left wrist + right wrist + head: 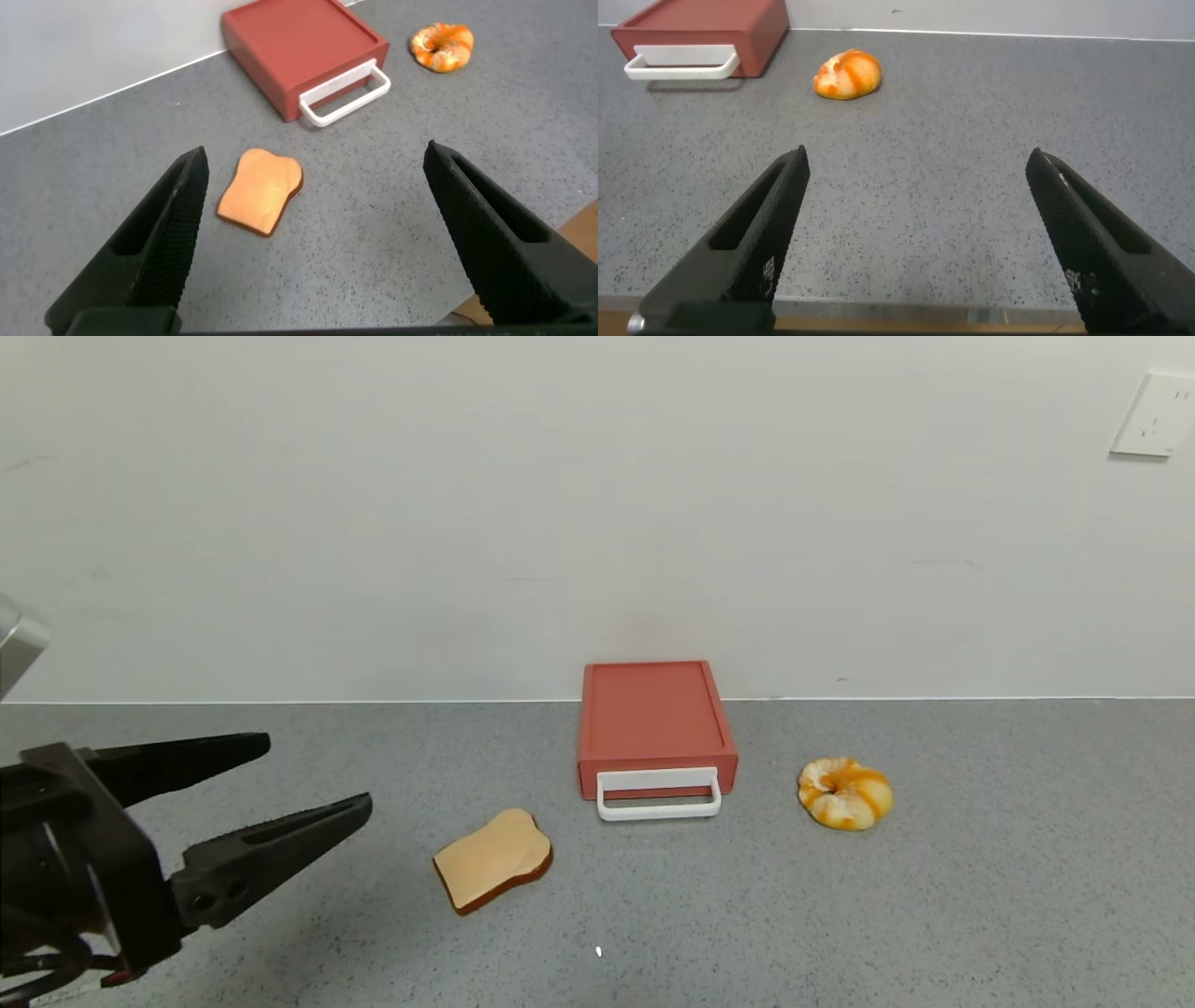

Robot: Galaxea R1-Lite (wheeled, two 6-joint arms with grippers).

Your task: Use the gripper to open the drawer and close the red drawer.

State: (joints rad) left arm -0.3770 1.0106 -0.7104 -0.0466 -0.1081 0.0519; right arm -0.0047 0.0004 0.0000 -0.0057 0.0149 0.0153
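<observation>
The salmon-red drawer (pixel 653 719) lies flat on the grey counter against the wall, its tray pushed in and its white loop handle (pixel 659 795) facing me. It also shows in the left wrist view (pixel 299 47) and the right wrist view (pixel 701 33). My left gripper (pixel 313 773) is open and empty, held above the counter at the front left, well short of the drawer; in its wrist view (pixel 313 168) the fingers stand wide apart. My right gripper (pixel 920 168) is open and empty over bare counter near the front edge, out of the head view.
A bread slice (pixel 493 859) lies on the counter between the left gripper and the drawer. A glazed bun (pixel 844 791) lies right of the drawer. A white wall socket (pixel 1158 415) is at the upper right. The counter's front edge (pixel 896 322) shows under the right gripper.
</observation>
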